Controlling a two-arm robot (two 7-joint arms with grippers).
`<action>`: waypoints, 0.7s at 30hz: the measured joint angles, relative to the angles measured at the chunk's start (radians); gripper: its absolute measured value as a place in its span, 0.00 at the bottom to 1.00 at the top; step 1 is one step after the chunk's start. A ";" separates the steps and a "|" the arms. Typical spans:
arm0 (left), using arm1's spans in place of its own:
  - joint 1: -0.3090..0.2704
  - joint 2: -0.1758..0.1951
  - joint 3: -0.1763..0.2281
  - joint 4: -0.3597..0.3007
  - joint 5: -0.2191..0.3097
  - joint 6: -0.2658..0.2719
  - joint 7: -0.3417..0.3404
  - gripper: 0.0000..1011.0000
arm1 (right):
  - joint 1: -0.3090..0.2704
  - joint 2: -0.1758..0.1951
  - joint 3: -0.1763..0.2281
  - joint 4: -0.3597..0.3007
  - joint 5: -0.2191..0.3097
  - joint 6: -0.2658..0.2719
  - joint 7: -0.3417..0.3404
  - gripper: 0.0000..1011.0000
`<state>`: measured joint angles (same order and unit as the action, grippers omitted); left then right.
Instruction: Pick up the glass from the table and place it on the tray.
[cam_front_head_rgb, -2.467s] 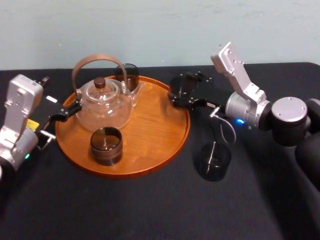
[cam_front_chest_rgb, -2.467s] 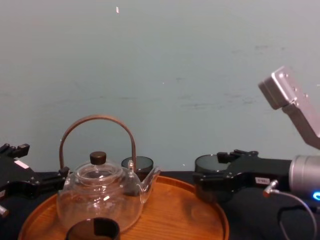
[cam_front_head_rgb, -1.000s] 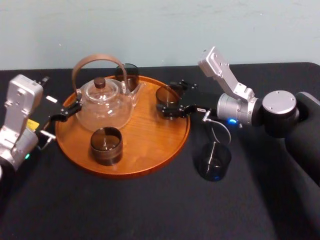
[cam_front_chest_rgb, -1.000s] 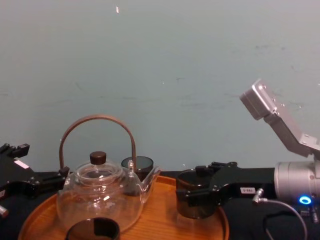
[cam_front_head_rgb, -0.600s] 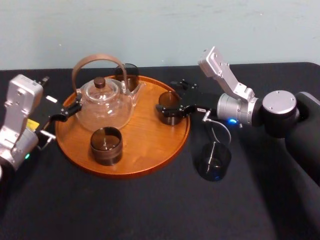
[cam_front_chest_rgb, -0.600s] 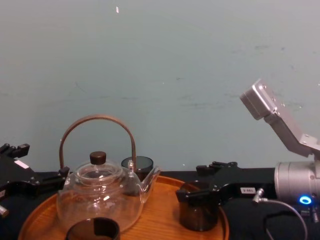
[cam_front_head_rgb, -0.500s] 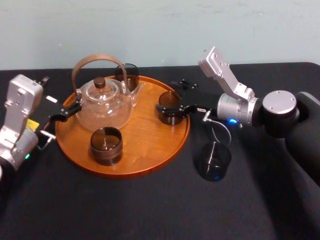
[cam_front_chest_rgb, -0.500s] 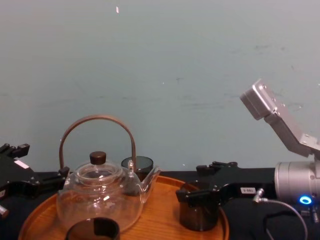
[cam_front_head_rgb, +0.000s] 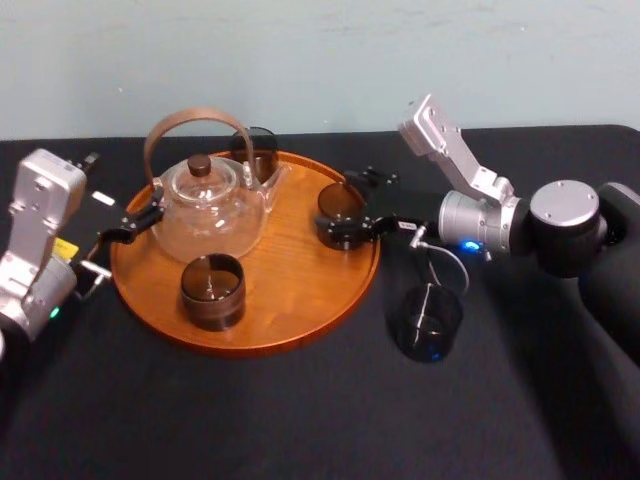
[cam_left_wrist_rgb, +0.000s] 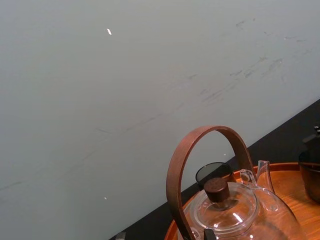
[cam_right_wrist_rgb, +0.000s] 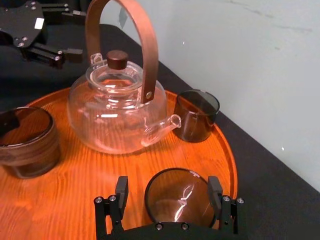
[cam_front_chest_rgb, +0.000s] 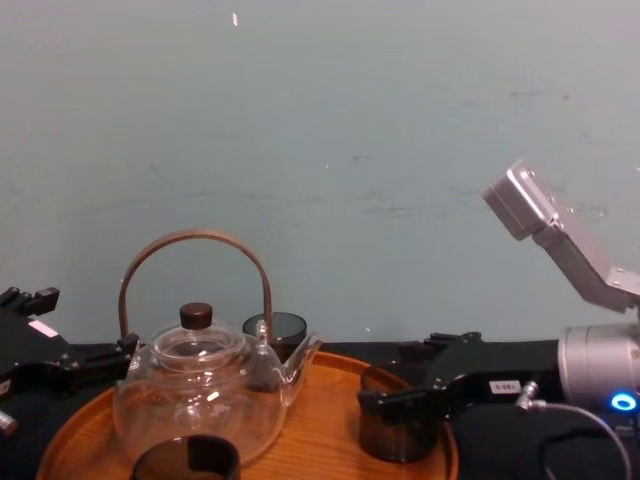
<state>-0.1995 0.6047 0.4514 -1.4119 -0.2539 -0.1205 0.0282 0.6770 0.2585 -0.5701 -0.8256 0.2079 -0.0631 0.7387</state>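
Observation:
The dark glass (cam_front_head_rgb: 340, 212) (cam_right_wrist_rgb: 179, 197) (cam_front_chest_rgb: 395, 428) stands upright on the right side of the round wooden tray (cam_front_head_rgb: 290, 270) (cam_right_wrist_rgb: 90, 175). My right gripper (cam_front_head_rgb: 347, 212) (cam_right_wrist_rgb: 168, 194) is open, one finger on each side of the glass with small gaps showing. A second dark glass (cam_front_head_rgb: 427, 320) stands on the black table (cam_front_head_rgb: 300, 420), off the tray's right rim and under my right arm. Beside the tray's left rim, close to the teapot, my left gripper (cam_front_head_rgb: 135, 222) (cam_front_chest_rgb: 60, 368) hangs open and holds nothing.
A clear glass teapot (cam_front_head_rgb: 205, 205) (cam_left_wrist_rgb: 235, 220) (cam_right_wrist_rgb: 115, 115) with a brown hoop handle sits on the tray's left half. Two more dark glasses sit on the tray, one at the front (cam_front_head_rgb: 212, 290), one at the back (cam_front_head_rgb: 255, 152). A pale wall stands behind.
The right gripper carried the glass over the tray, lowered it onto the wood and opened. In the last half second the arm has drawn back slightly to the right. The left arm stayed still.

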 joint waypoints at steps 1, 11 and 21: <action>0.000 0.000 0.000 0.000 0.000 0.000 0.000 1.00 | -0.005 0.005 -0.001 -0.012 0.000 0.009 -0.002 0.99; 0.000 0.000 0.000 0.000 0.000 0.000 0.000 1.00 | -0.081 0.088 -0.006 -0.204 0.006 0.075 -0.033 0.99; 0.000 0.000 0.000 0.000 0.000 0.000 0.000 1.00 | -0.164 0.169 0.017 -0.374 0.028 0.091 -0.075 0.99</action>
<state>-0.1996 0.6046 0.4514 -1.4120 -0.2539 -0.1205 0.0282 0.5130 0.4277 -0.5530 -1.1998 0.2362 0.0282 0.6641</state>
